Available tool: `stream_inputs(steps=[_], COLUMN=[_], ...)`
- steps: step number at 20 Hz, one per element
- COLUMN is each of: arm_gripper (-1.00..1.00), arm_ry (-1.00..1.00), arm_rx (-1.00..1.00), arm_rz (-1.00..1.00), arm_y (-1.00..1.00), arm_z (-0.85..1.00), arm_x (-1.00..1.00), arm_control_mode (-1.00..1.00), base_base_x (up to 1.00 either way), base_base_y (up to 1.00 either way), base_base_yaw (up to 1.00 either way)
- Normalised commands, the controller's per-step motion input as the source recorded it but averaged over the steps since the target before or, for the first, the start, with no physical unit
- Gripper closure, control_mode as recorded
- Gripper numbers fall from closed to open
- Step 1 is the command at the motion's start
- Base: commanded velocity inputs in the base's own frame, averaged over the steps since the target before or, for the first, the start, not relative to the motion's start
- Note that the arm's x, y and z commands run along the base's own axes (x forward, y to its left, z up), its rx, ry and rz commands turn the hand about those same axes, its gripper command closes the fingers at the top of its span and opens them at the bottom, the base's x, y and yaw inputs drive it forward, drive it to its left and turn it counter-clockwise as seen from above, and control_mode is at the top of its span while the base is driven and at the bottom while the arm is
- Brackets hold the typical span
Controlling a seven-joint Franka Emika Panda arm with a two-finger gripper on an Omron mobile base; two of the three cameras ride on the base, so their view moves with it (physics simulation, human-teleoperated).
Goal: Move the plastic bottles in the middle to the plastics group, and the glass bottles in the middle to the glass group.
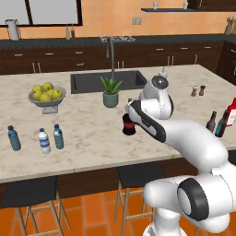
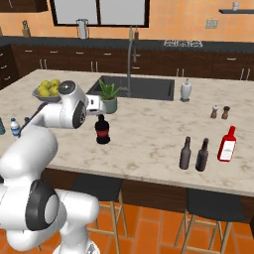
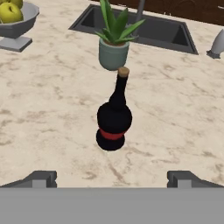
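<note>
A round-bellied black bottle point(image 3: 113, 118) with a long neck, cork top and red band stands upright on the marble island counter point(image 2: 149, 134), just in front of a small potted plant point(image 3: 114, 41) that sits at the near edge of the sink point(image 2: 136, 87). The robot's gripper point(image 3: 111, 179) hangs short of the bottle with its fingers spread wide and nothing between them. To the left of the plant, a bowl of yellow-green fruit point(image 1: 46, 96) rests on the counter, and nearer the front edge on that side stand three small water bottles point(image 1: 44, 139). Well to the plant's right, near the counter's front, two slim dark bottles point(image 2: 193, 154) stand side by side, just beside a red bottle with a white label point(image 2: 227, 144).
</note>
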Motion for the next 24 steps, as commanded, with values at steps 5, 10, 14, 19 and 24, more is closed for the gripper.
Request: stream_inputs(steps=[5, 10, 14, 19, 24], arm_gripper=[-1.0, -1.0, -1.0, -1.0, -1.0], arm_ry=[0.0, 0.0, 0.03, 0.19, 0.15], arm_rx=[0.0, 0.03, 0.05, 0.0, 0.0], arm_rz=[0.0, 0.0, 0.0, 0.0, 0.0], arm_y=[0.03, 0.0, 0.0, 0.0, 0.0], arm_z=[-0.33, -0.22, -0.08, 0.0, -0.14], arm_x=[0.35, 0.43, 0.47, 0.35, 0.27], arm_control_mode=[-1.0, -1.0, -1.0, -1.0, -1.0], base_base_x=[0.0, 0.0, 0.0, 0.0, 0.0], base_base_y=[0.0, 0.0, 0.0, 0.0, 0.0], base_base_yaw=[0.0, 0.0, 0.0, 0.0, 0.0])
